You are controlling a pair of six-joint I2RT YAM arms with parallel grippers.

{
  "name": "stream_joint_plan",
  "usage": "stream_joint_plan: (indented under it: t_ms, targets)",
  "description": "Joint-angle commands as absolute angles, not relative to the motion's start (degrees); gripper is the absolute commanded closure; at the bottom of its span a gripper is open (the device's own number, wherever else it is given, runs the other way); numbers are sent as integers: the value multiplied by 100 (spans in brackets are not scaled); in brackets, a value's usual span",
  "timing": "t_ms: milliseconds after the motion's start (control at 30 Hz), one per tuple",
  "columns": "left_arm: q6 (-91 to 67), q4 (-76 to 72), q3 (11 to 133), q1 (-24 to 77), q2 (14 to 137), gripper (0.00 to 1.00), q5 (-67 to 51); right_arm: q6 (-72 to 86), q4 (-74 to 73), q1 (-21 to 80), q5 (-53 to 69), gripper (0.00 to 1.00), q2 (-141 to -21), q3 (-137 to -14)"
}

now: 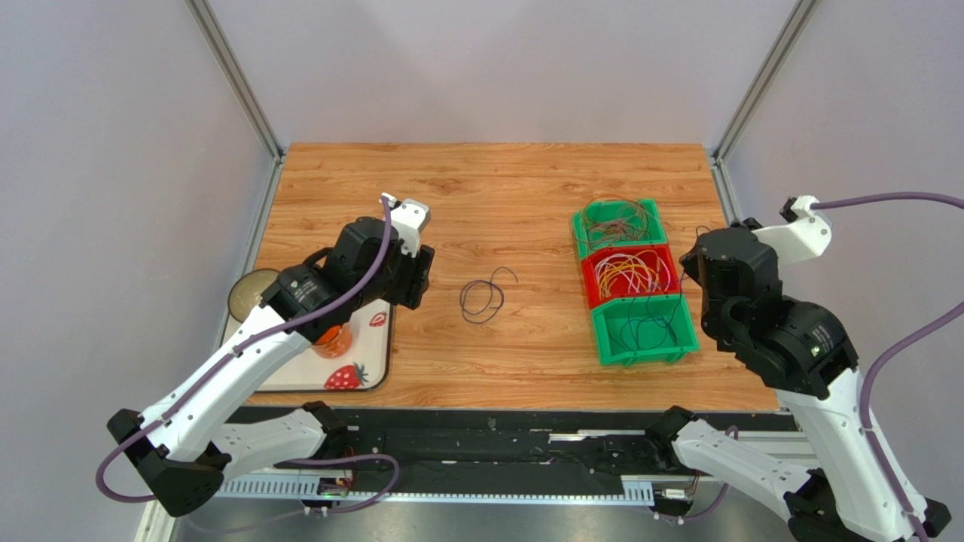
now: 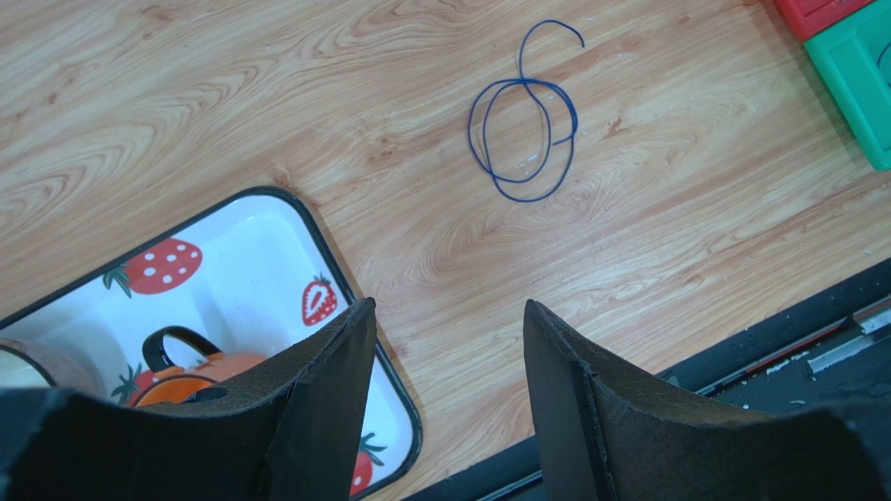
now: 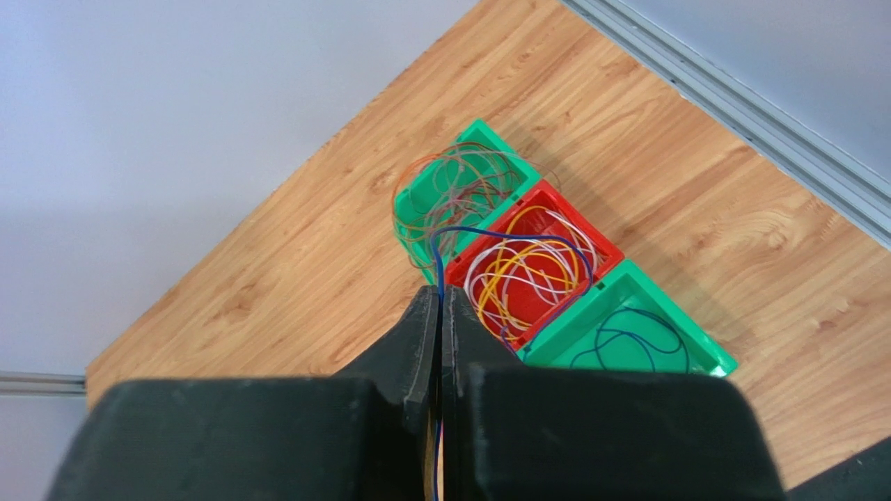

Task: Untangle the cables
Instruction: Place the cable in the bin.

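Observation:
A loose blue cable [image 2: 523, 125] lies coiled on the wooden table [image 1: 509, 192], also seen from above as a dark cable loop [image 1: 484, 296]. My left gripper [image 2: 444, 313] hangs open and empty short of it, over the tray's corner. More cables fill three bins: a mixed tangle in the far green bin [image 3: 460, 188], yellow, white and orange loops in the red bin [image 3: 533, 266], blue ones in the near green bin [image 3: 627, 339]. My right gripper [image 3: 439, 297] is raised above the bins and shut on a blue cable [image 3: 544, 238] that arcs down across the red bin.
A strawberry-print tray [image 2: 251, 261] sits at the left with an orange mug [image 2: 199, 371] on it. A round dark-rimmed object [image 1: 251, 296] sits at its far left. The table's black front edge [image 2: 732, 355] runs close below the left gripper. Grey walls enclose the table.

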State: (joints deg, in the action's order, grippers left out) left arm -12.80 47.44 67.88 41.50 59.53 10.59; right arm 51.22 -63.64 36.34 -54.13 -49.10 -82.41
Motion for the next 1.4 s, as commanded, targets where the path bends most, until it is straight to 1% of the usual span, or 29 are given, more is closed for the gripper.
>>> stream_joint_plan:
  t_ms: [0,200,300,467,533,633,833,1133,1233,1367]
  targets:
    - [-1354,4720,6785,4148,5941,38,1063,5642,-6504,3647,-5862,100,-4913,-7981]
    - [-1354,4720,6776,4140,5950,38,1072,5722,-6189,3639,-5959,100,-4834,-7287]
    - [-1354,4711,6776,4140,5950,38,1081,5494,-5750,3647,-5889,100,-4720,-6814]
    - [-1354,4728,6768,4140,5959,38,1081,5177,-5563,3639,-5906,100,-4790,-6583]
    - [-1354,4729,6768,4140,5959,39,1090,4739,-5292,3639,-5863,100,-4790,-6382]
    - [-1345,4729,6776,4140,5968,38,1099,4185,-4791,3586,-5564,100,-4720,-6049]
    - [-1345,4737,6768,4140,5994,38,1107,3718,-4131,3498,-5116,100,-4360,-5424]
    - [-1345,4746,6768,4148,6021,38,1125,3753,-3964,3103,-4808,100,-4447,-5089]
    - [-1345,4746,6768,4140,6029,38,1143,3779,-3859,2848,-4536,100,-4500,-4949]
    - [-1336,4755,6768,4140,6064,38,1160,3779,-3657,2409,-3878,100,-4544,-4799]
